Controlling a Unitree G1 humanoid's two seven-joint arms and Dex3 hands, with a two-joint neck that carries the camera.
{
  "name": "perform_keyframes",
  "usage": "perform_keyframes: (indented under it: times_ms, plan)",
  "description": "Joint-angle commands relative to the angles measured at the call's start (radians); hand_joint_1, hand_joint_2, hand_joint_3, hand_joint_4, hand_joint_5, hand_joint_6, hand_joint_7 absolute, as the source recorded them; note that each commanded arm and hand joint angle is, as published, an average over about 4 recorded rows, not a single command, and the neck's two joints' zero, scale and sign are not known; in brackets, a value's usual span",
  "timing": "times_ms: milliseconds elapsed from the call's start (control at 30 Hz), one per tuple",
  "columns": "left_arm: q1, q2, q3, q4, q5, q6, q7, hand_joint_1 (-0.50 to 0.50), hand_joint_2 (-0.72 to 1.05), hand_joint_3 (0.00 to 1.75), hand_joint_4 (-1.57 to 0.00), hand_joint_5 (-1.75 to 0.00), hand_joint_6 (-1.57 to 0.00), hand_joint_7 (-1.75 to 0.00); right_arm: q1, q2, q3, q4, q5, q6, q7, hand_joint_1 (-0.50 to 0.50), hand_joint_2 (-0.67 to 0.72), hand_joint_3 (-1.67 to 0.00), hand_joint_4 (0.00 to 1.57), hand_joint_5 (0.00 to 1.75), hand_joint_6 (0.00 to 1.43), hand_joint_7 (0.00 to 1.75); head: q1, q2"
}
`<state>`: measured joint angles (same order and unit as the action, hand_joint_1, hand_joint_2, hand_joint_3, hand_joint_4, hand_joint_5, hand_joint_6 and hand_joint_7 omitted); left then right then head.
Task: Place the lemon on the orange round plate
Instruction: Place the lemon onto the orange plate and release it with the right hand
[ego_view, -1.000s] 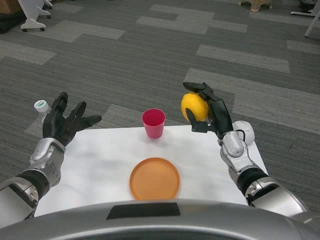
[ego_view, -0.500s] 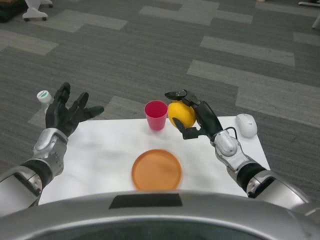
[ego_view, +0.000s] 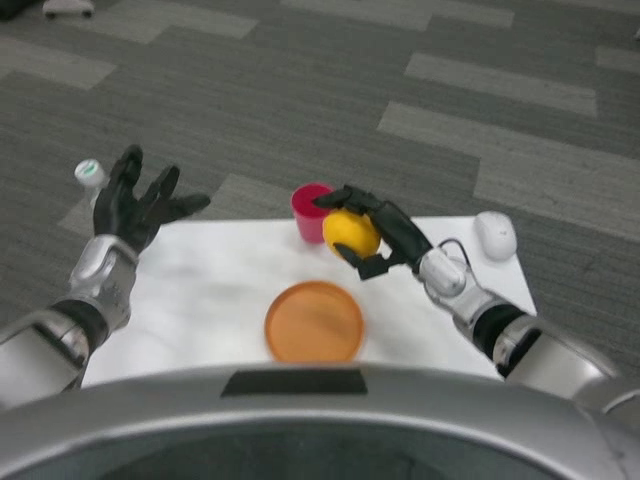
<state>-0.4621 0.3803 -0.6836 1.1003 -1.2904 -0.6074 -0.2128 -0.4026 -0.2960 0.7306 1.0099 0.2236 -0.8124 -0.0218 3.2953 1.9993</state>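
Note:
The yellow lemon (ego_view: 350, 232) hangs in the air in the grip of my right hand (ego_view: 380, 236), just beyond the far right rim of the plate and in front of the pink cup. The orange round plate (ego_view: 313, 321) lies flat near the table's front edge, with nothing on it. My left hand (ego_view: 135, 207) is raised at the table's far left corner, fingers spread, holding nothing.
A pink cup (ego_view: 308, 209) stands upright at the far edge, close behind the lemon. A white computer mouse (ego_view: 495, 235) lies at the far right corner. A small white bottle with a green cap (ego_view: 89, 173) stands on the floor beyond the left hand.
My right hand has carried the lemon left and down, from the right side towards the plate, now next to the cup. The camera has dipped. The left hand stays raised.

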Motion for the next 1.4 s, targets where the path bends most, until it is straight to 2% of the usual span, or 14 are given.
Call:
perform_keyframes:
  times_ms: [33, 267, 400, 467, 567, 700, 833, 1000, 1067, 1233, 1400]
  plan:
    - [-0.007, 0.015, -0.002, 0.004, 0.003, -0.009, 0.000, 0.50, 1.00, 0.04, -0.04, 0.00, 0.00, 0.00, -0.042, 0.012, 0.034, 0.036, 0.005, 0.028, 0.005, -0.42, -0.54, -1.35, 0.31, 1.55, 0.34, 0.59, 0.008, -0.007]
    - [-0.002, 0.015, -0.002, -0.001, 0.003, -0.009, 0.000, 0.50, 1.00, 0.09, -0.04, 0.00, 0.00, 0.00, -0.086, 0.051, 0.080, 0.111, 0.007, 0.072, 0.005, -0.42, -0.54, -1.35, 0.34, 1.55, 0.34, 0.63, 0.046, -0.031]
    - [-0.001, 0.015, -0.007, -0.003, 0.003, -0.009, 0.000, 0.50, 0.98, 0.02, -0.04, 0.00, 0.00, 0.00, -0.101, 0.066, 0.091, 0.142, 0.008, 0.086, 0.005, -0.42, -0.56, -1.35, 0.34, 1.55, 0.31, 0.63, 0.063, -0.038]
    - [-0.002, 0.015, -0.011, -0.003, 0.003, -0.009, 0.000, 0.50, 1.03, 0.04, -0.04, 0.00, 0.00, 0.00, -0.105, 0.073, 0.098, 0.148, 0.009, 0.097, 0.005, -0.42, -0.54, -1.35, 0.36, 1.55, 0.33, 0.63, 0.067, -0.041]
    - [-0.002, 0.015, -0.015, -0.003, 0.002, -0.008, 0.000, 0.50, 1.03, 0.07, -0.04, 0.00, 0.00, 0.00, -0.114, 0.087, 0.114, 0.157, 0.014, 0.115, 0.008, -0.42, -0.59, -1.35, 0.37, 1.55, 0.34, 0.63, 0.071, -0.044]
    - [-0.001, 0.015, -0.018, -0.004, 0.002, -0.007, -0.001, 0.50, 1.05, 0.09, -0.04, 0.00, 0.00, 0.00, -0.122, 0.097, 0.137, 0.161, 0.016, 0.118, 0.022, -0.42, -0.57, -1.37, 0.37, 1.65, 0.31, 0.65, 0.079, -0.047]
    - [0.000, 0.018, -0.024, -0.009, 0.000, -0.004, 0.000, 0.50, 0.96, 0.09, -0.04, 0.00, 0.00, 0.00, -0.130, 0.110, 0.176, 0.161, 0.020, 0.121, 0.050, -0.42, -0.54, -1.37, 0.35, 1.65, 0.29, 0.70, 0.084, -0.052]
    - [0.003, 0.028, -0.030, -0.018, -0.002, -0.001, -0.001, 0.50, 0.96, 0.09, -0.04, 0.00, 0.00, 0.00, -0.134, 0.116, 0.237, 0.161, 0.025, 0.122, 0.081, -0.42, -0.60, -1.35, 0.31, 1.65, 0.24, 0.80, 0.080, -0.061]
    - [0.003, 0.038, -0.037, -0.021, -0.004, 0.000, 0.000, 0.50, 0.98, 0.09, -0.04, 0.00, 0.00, 0.00, -0.135, 0.124, 0.264, 0.161, 0.026, 0.122, 0.094, -0.42, -0.60, -1.39, 0.28, 1.65, 0.21, 0.87, 0.086, -0.063]
    - [0.002, 0.048, -0.043, -0.028, -0.010, 0.001, 0.000, 0.50, 0.98, 0.09, -0.04, 0.00, 0.00, 0.00, -0.127, 0.135, 0.278, 0.161, 0.027, 0.123, 0.102, -0.42, -0.60, -1.43, 0.26, 1.65, 0.17, 0.91, 0.089, -0.071]
    - [0.001, 0.051, -0.045, -0.028, -0.012, 0.003, 0.000, 0.50, 0.98, 0.07, -0.04, 0.00, 0.00, 0.00, -0.128, 0.126, 0.316, 0.162, 0.028, 0.124, 0.103, -0.40, -0.60, -1.41, 0.36, 1.65, 0.20, 0.98, 0.072, -0.078]
